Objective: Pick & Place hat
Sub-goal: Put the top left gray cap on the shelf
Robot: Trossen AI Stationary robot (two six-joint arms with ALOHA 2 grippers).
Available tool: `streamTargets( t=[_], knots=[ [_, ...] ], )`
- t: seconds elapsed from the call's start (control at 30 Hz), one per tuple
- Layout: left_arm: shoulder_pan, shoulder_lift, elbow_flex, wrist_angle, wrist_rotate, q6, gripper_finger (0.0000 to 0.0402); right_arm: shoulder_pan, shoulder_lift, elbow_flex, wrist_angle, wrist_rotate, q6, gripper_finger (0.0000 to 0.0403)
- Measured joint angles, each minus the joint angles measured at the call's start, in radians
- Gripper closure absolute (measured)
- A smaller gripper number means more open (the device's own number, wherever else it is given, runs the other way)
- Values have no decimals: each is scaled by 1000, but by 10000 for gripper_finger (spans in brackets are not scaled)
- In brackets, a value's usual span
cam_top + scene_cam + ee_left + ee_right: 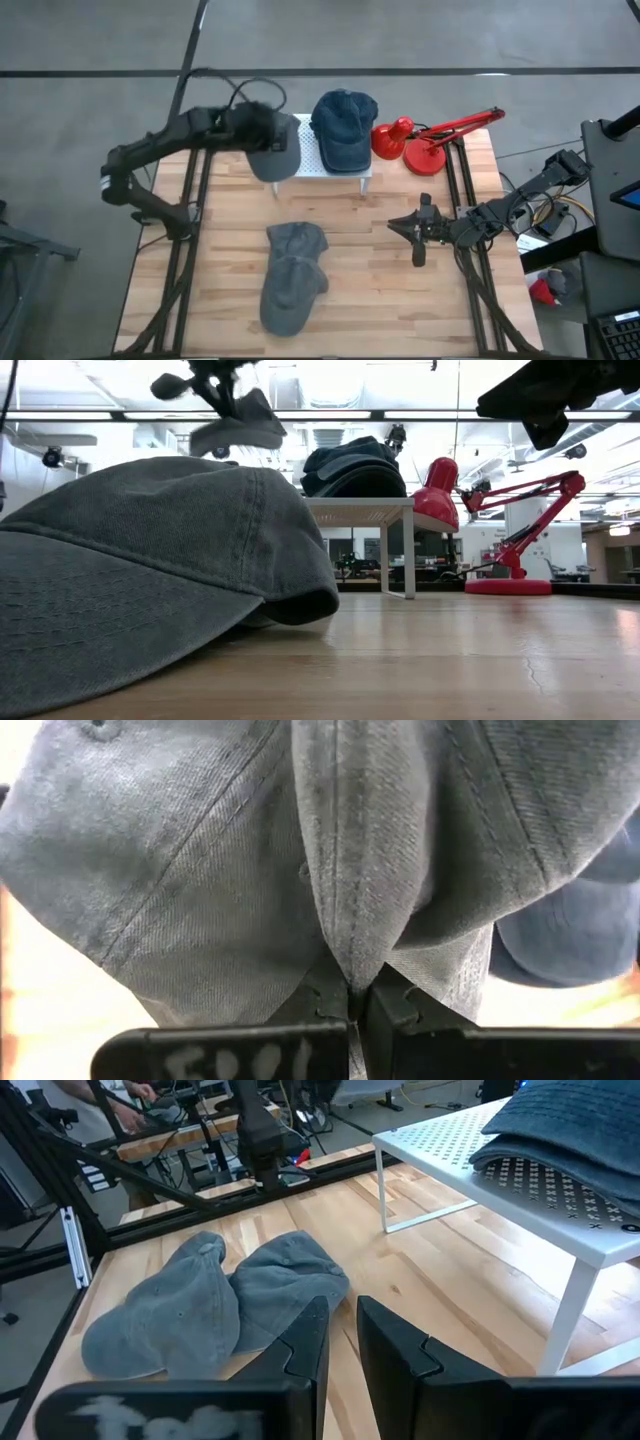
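My left gripper (355, 1005) is shut on a grey cap (278, 155), which is up in the air over the left end of the white shelf (305, 165); the low view shows this cap (240, 425) high above the shelf top. A dark blue cap (343, 125) lies crown-up on the shelf. Two more grey caps (292, 275) lie side by side on the table's near middle. My right gripper (342, 1350) hovers over the table's right side, narrowly open, pointing toward the grey caps and touching nothing. My left gripper pinches a raised fold of the grey cap's crown cloth along a seam (350, 955) between its two fingers. It comes from above, slanting in from the table's left. The cap hangs below the fingers, lifted clear of the shelf and the table.
A red desk lamp (430, 140) stands at the far right beside the shelf, its arm reaching right. The shelf's thin white legs (408, 550) stand on the far part of the table. Bare wood lies between the grey caps and the right gripper.
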Motion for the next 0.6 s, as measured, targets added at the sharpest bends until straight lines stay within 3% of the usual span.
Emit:
streamTargets(
  t=[0.23,0.6],
  knots=[
    [116,133,63,24,93,124,401,0,0,0,0,0,0,351],
    [168,249,140,7,176,177,401,0,0,0,1,0,0,351]
  ],
)
